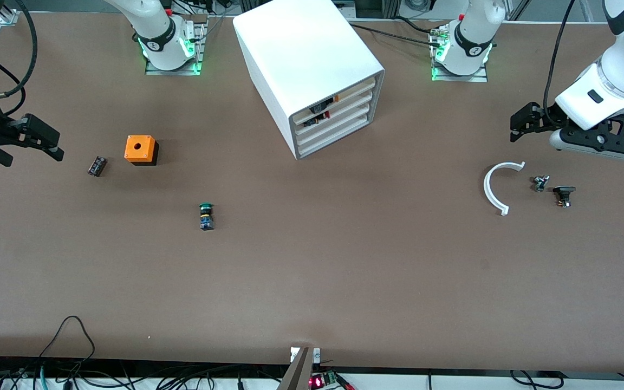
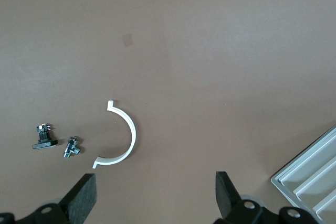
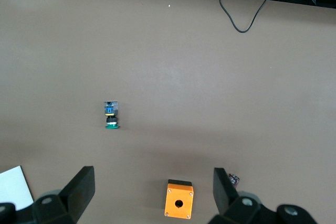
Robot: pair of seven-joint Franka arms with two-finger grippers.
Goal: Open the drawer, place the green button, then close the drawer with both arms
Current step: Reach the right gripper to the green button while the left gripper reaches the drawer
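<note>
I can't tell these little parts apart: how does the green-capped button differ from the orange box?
The button is small, with a round green cap over a black, yellow and blue body; the orange box is bigger and square, with a black base. The box has a round hole in its top; the button has none. The button lies nearer the front camera. Both rest untouched on the brown table.

Button [image 1: 206,215] nearer the front camera than cabinet [image 1: 312,76], toward right arm's end.

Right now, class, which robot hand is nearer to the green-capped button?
The right. The right hand is open at its own end of the table, with the orange box between it and the button. The left hand, open, is at the other end.
</note>
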